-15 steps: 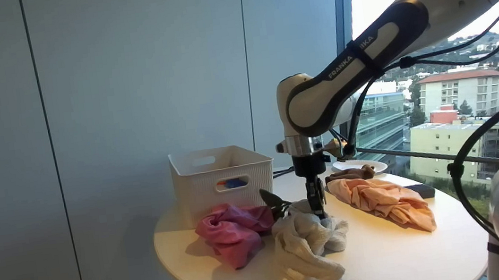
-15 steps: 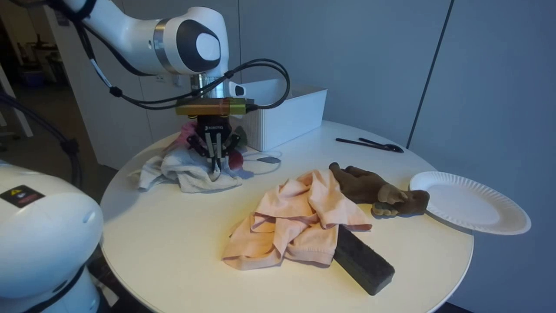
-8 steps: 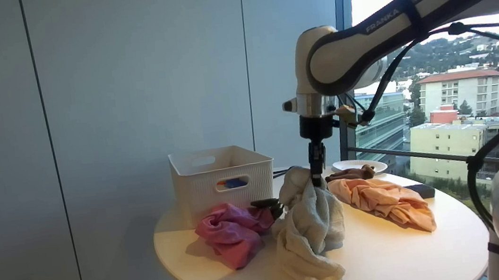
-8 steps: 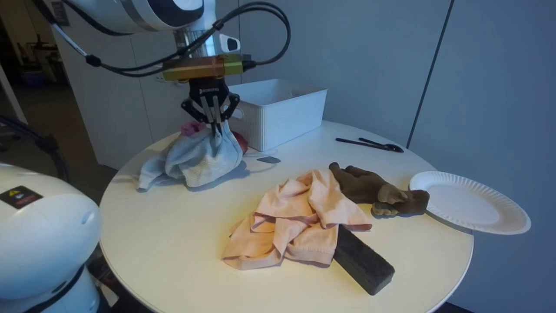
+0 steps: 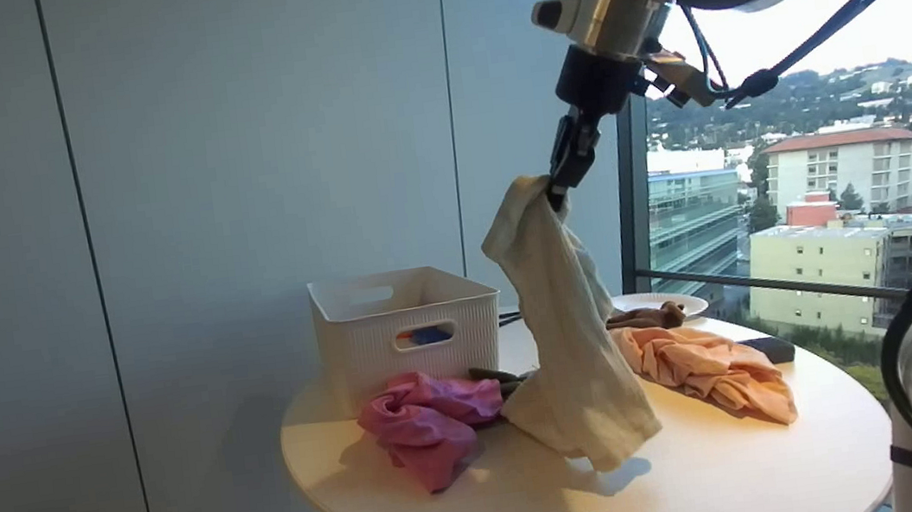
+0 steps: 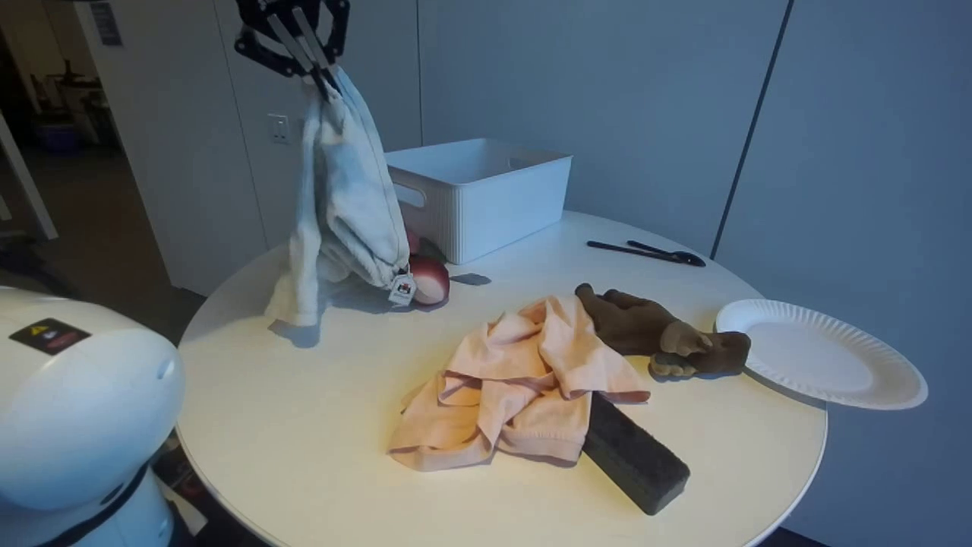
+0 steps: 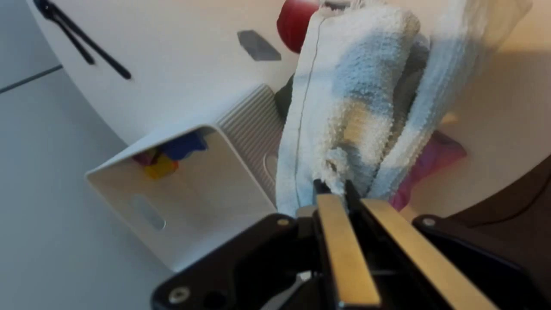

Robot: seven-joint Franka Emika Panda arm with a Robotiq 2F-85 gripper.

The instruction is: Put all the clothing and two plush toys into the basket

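My gripper (image 5: 558,195) is shut on the white towel (image 5: 566,338), high above the table. In an exterior view the towel (image 6: 353,201) hangs long from the fingertips, its lower end close over the table. In the wrist view the gripper (image 7: 335,187) pinches a fold of it. The white basket (image 6: 505,216) stands beside the towel; inside lies a blue, yellow and red thing (image 7: 181,146). The pink cloth (image 5: 420,426) lies bunched in front of the basket. The peach cloth (image 6: 524,380) lies on the table, touching the brown plush toy (image 6: 638,323).
A red round object (image 6: 430,279) lies by the towel, with a flat grey piece (image 6: 471,279) near it. A dark green thing (image 5: 499,377) lies beside the pink cloth. A dark block (image 6: 634,452), a white plate (image 6: 812,357) and black utensils (image 6: 645,253) are on the table.
My gripper has risen and tilted, pulling the bunched towel up from the table into a long hanging shape. The red round object shows more now. The other cloths and the basket stay put.
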